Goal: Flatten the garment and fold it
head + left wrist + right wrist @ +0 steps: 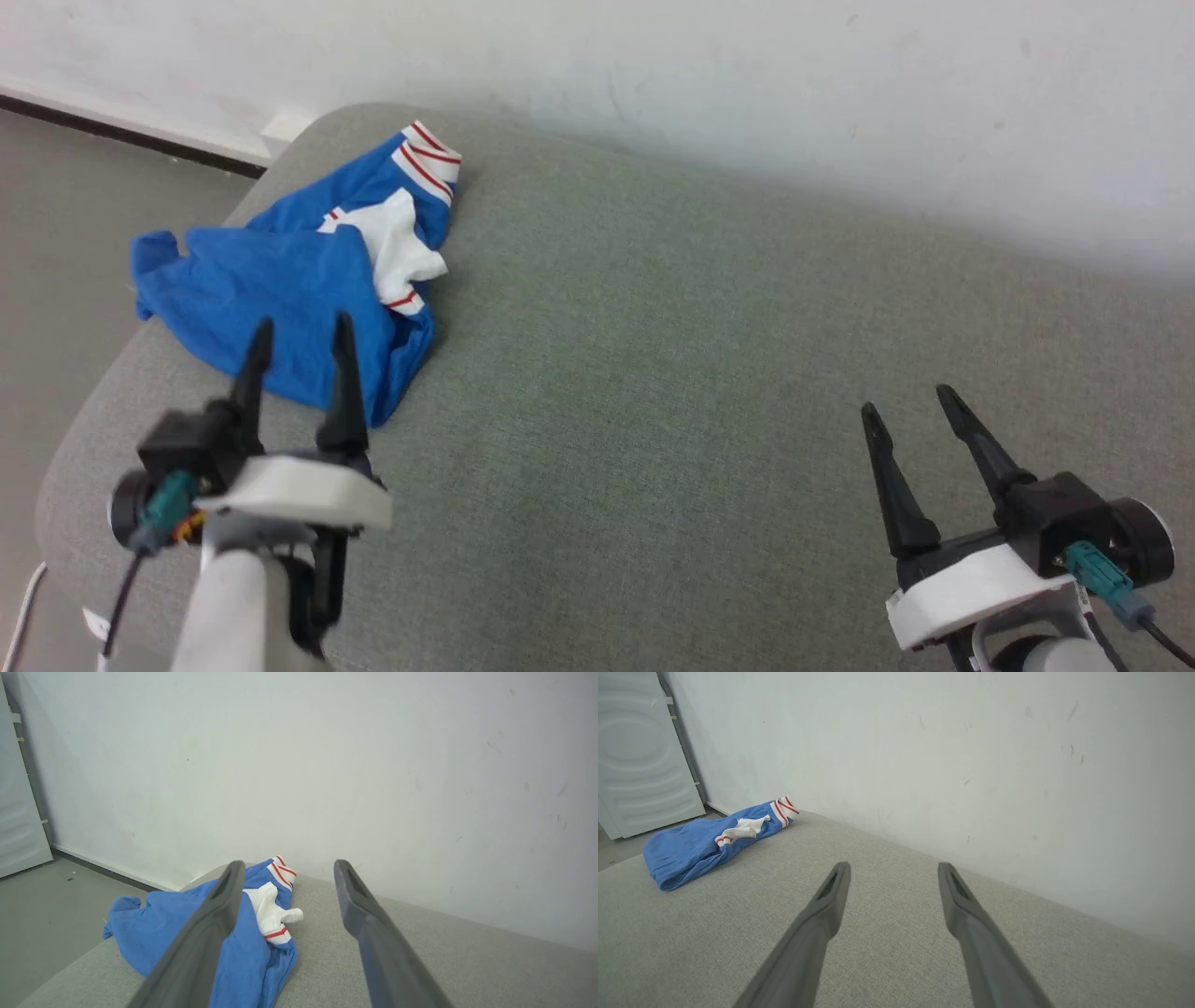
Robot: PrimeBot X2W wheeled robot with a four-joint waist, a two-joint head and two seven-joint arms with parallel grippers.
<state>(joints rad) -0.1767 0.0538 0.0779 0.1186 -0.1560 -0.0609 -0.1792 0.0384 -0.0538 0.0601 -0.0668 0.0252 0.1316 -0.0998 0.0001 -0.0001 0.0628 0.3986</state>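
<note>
- The garment [280,299] is lying in a crumpled heap at the far left corner of the grey padded surface [653,392]. Its blue body is bunching up, and a white sleeve and the red-striped bands are twisting across the top. One blue edge is drooping toward the surface's left side.
- Nothing of the task is showing as done: the cloth is not lying flat, no neat fold is showing, and any lettering is hiding inside the heap.
- The left claw [303,322] is hovering over the left part of the surface, on the heap's near side. Its fingers are standing wide and holding nothing. The tips are not touching the cloth.
- The right claw [906,399] is waiting over the near right part of the surface, well apart from the garment, likewise spread wide and empty.
- Judging by this, everything is remaining: gripping the heap, drawing it toward the middle of the surface, spreading body and sleeves flat, then folding.
</note>
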